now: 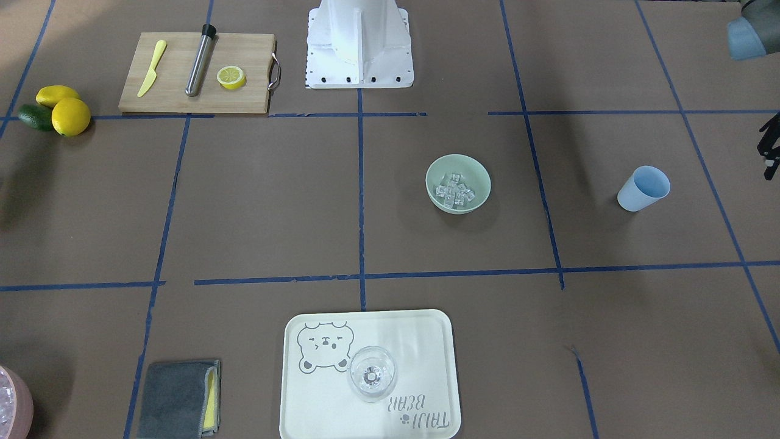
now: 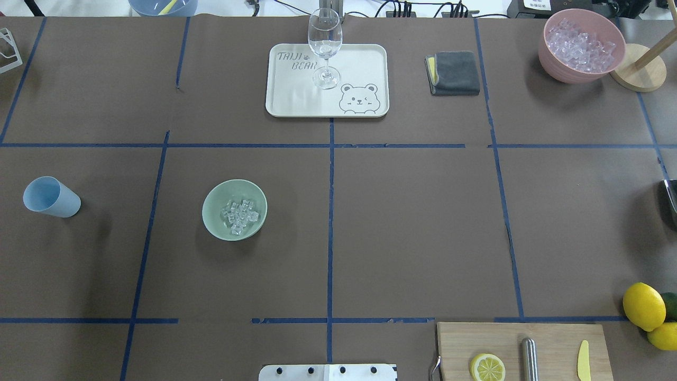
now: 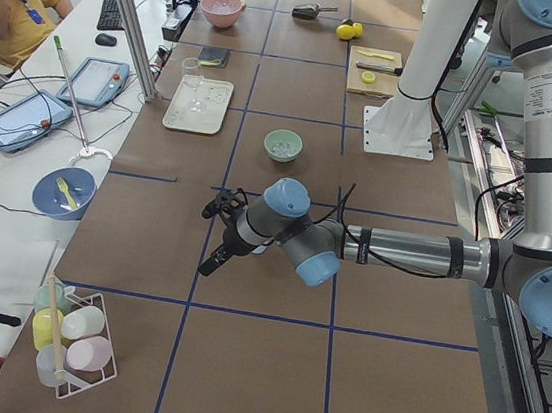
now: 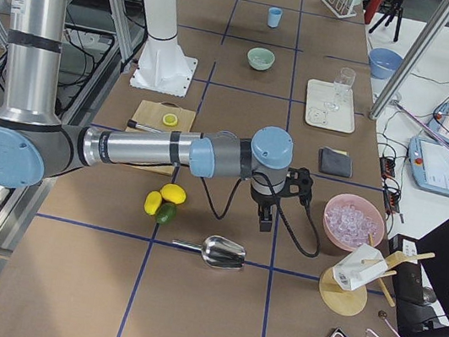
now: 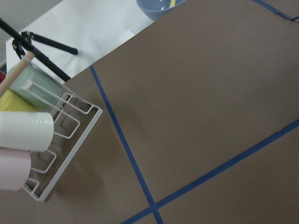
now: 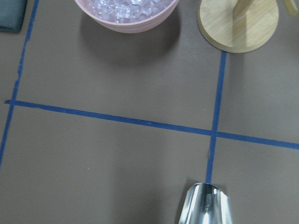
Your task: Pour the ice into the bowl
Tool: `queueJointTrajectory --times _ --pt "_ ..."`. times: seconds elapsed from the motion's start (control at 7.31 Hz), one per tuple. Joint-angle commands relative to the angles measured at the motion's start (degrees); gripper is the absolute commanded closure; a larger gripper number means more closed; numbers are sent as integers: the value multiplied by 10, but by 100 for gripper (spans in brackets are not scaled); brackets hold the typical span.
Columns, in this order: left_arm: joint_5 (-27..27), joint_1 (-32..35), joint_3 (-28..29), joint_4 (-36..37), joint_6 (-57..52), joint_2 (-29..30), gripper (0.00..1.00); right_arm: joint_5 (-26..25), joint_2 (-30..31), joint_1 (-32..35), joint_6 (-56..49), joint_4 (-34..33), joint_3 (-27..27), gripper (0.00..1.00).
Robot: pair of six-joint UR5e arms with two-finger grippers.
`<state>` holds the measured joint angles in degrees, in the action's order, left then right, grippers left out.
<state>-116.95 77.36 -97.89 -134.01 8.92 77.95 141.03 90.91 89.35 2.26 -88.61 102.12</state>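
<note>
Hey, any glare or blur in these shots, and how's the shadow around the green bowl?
Front-facing view: a pale sheen washes across the tray, and the bowl throws only a soft, diffuse shadow. Left wrist view: the near cups look blurred. Right wrist view: the metal scoop glints with bright reflections, edges soft.

Table [image 2: 412, 222]: brown cover, blue tape grid | bowl [image 2: 216, 205] left-centre | cup [image 2: 51, 197] left end | tray [image 2: 359, 63] far centre | cutting board [image 2: 555, 341] near right
</note>
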Motion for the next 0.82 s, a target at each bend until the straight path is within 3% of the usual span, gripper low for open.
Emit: queueJointTrajectory --times 0.0,0.14,0.27,0.55,0.68 --pt "-72 45 5 182 -47 22 0 64 0 -8 40 1 9 0" --pt "-157 77 9 302 -54 34 0 54 -2 -28 41 2 17 0" --pt "-179 88 -7 381 -61 37 0 20 -4 -47 46 3 44 0" --pt "-188 124 -16 420 -64 39 0 -29 -32 -116 97 -7 101 0" --pt "-187 125 -16 421 -64 39 0 -58 -64 -169 171 -11 126 0"
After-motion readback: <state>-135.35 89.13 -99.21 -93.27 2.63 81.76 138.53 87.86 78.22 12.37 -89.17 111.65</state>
